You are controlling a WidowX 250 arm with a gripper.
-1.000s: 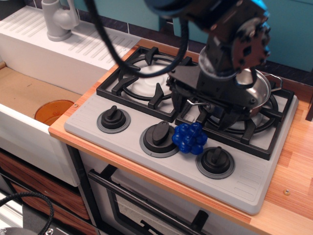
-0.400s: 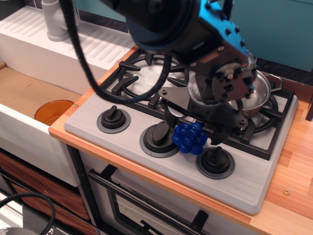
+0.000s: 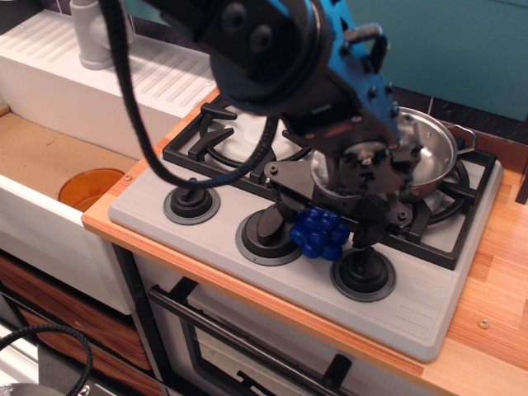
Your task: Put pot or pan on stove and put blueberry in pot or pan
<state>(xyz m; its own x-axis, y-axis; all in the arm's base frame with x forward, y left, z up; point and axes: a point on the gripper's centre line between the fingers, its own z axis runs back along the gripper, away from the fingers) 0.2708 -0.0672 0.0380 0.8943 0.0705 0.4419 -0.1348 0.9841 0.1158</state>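
My gripper has come down in the last second. One second ago it was above the pot, over the right burner; now it stands low over the front strip of the stove, with its fingers spread, one on each side of the blueberry. The jaws are open and I do not see them pressing the berries yet. The blueberry itself has not moved: it lies between the middle knob and the right knob, near the front edge of the bench.

The pot is free of my arm now. It rests on the right grate, toward the back right corner of the bench, and one wire handle shows at its right side. So I judge the first half of the task is done, and the second half begins.

What remains, I think, is to close on the cluster, lift it and carry it back to the pot. The knobs are very near to the fingers, so one finger could catch on a knob.
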